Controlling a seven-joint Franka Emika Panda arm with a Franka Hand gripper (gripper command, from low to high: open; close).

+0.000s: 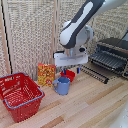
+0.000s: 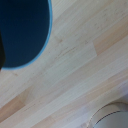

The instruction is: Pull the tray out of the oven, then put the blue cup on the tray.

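1. A light wooden table (image 1: 95, 102) is seen carrying all the things, with a slatted wall behind it.
2. The oven (image 1: 114, 55) is placed at the table's far corner on the exterior view's right, its striped door flap (image 1: 95, 73) let down toward the table's middle.
3. The tray (image 1: 107, 60) is seen as dark parallel bars at the oven's mouth; how far it stands out cannot be told.
4. The blue cup (image 1: 63, 85) is stood upright near the table's middle, well apart from the oven, its handle turned toward the exterior view's left.
5. A low red bowl (image 1: 69, 75) is set just behind the cup, and a yellow-and-red box (image 1: 46, 74) is stood upright beside it toward the back edge.
6. A red basket (image 1: 21, 95) is placed at the near corner on the exterior view's left.
7. The gripper (image 1: 70, 69) is held over the cup and bowl; its fingers are spread apart.
8. In the wrist view, a dark blue rounded rim (image 2: 25, 32) is shown close above the wood grain.
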